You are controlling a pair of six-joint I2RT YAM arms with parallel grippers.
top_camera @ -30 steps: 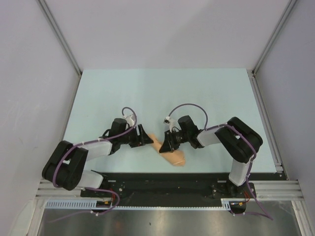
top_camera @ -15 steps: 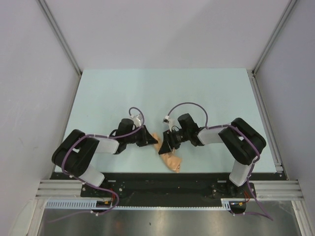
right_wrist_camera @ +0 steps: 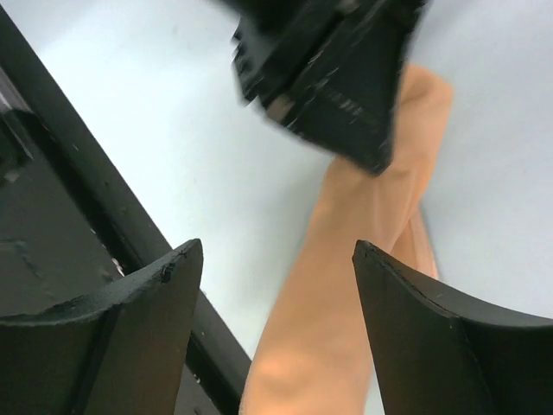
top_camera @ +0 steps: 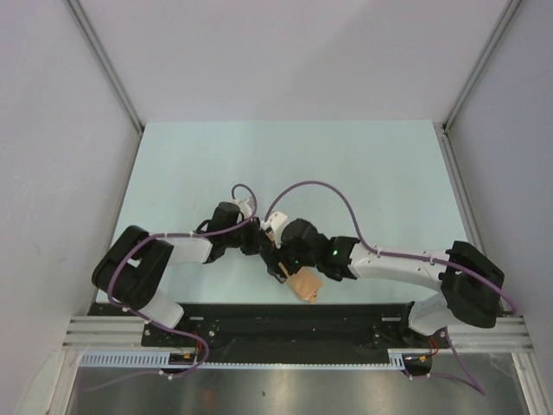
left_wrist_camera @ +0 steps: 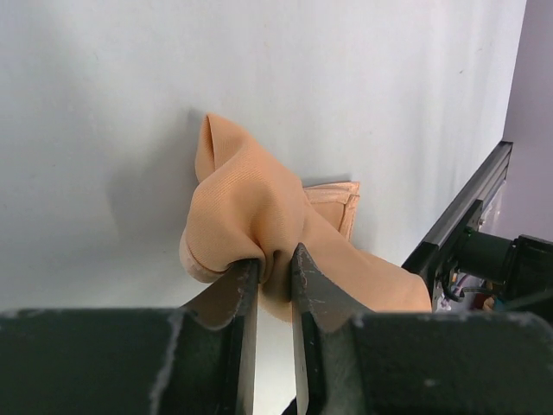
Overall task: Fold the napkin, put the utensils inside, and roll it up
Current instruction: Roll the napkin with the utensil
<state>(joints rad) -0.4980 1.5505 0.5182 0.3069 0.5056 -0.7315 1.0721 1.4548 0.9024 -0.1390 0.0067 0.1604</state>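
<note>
Pinching: the left gripper (left_wrist_camera: 275, 259) has its two fingers drawn almost together on a bunched fold of the napkin (left_wrist_camera: 251, 203), with the cloth squeezed into the narrow gap between them.
Napkin shape: a crumpled peach-orange bundle. A rounded hump rises just above the left fingertips, a hemmed corner shows behind it, and a longer tail runs off to the right.
Napkin place: it lies on the pale table (top_camera: 346, 164), near the front edge and roughly midway between the two arm bases. From overhead only its near end shows, poking out from under the two wrists.
Right gripper: the right gripper (right_wrist_camera: 276, 248) has its fingers spread wide and holds nothing. The napkin runs below the gap between them, nearer the right-hand finger in the wrist view. Whether that finger touches the cloth cannot be told.
Grippers to each other: they are close together over the bundle. The left one's black body fills the top of the right wrist view, covering the far end of the cloth.
Rail: the black rail (top_camera: 285, 316) along the table's front edge runs just beside the napkin's near end.
</note>
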